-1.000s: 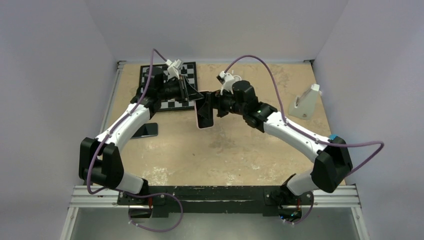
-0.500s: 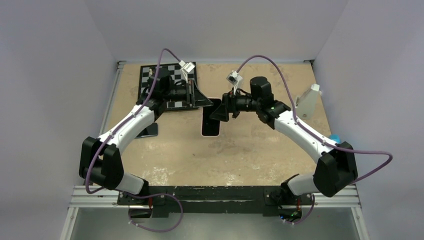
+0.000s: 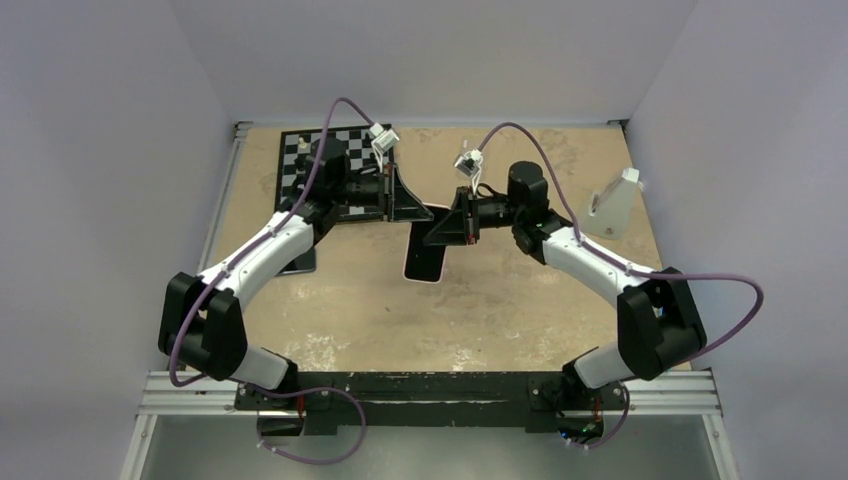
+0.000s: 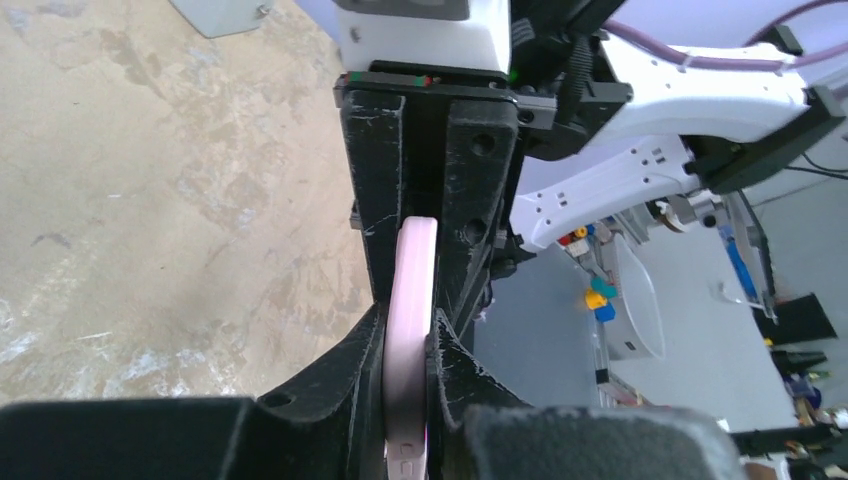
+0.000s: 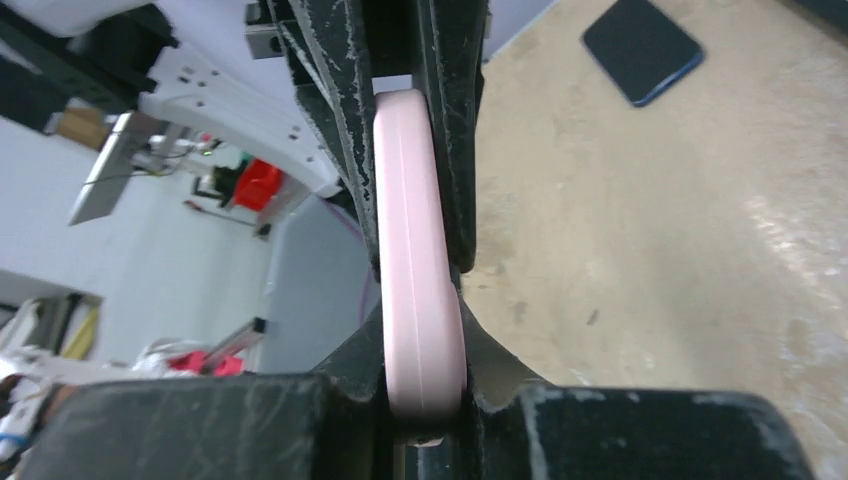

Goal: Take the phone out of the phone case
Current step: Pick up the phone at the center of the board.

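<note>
Phone [image 3: 424,262], slim, rounded pink rim, clamped by left pincer [image 4: 408,325] and right pincer [image 5: 421,322].

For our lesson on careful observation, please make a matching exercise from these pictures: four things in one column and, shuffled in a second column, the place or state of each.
Things
1. pink-edged phone
2. dark phone
3. checkered board
4. pale stand

Places or states
A. flat on the table, left side, nearer than the board
B. near the table's right edge
C. clamped by the left gripper and the right gripper
D. at the table's far edge, left side

Pairs: 1-C, 2-A, 3-D, 4-B
</note>
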Available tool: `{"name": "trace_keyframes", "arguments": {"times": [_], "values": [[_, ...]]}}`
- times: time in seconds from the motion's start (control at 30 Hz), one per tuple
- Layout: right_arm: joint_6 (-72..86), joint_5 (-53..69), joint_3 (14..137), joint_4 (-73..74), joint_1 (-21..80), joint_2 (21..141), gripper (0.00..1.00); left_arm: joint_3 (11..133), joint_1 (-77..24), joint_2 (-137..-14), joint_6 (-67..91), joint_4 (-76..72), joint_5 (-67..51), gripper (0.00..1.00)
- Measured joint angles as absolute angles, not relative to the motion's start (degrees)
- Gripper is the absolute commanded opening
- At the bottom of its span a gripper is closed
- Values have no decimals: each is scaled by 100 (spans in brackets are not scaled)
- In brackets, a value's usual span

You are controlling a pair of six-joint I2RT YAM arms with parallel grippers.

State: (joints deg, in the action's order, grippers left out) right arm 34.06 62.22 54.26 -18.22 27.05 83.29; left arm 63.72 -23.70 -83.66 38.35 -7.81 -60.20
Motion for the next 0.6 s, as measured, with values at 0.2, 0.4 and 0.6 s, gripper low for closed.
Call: {"name": "trace_keyframes", "arguments": {"times": [0.2,0.4,0.6], "values": [[4128,6552,5142,-3028,2698,8403,0,6309,-2370,-8289,3940,-1017,-6134,55],[4475,6178,4834,-3441,2709,8388,0,6375,-2381,-7588,3365,45,-5111,62],[5061,5824,4565,-4099,2711,8221,0,5957,-2373,-6040,3238,989,-3468,49]]}}
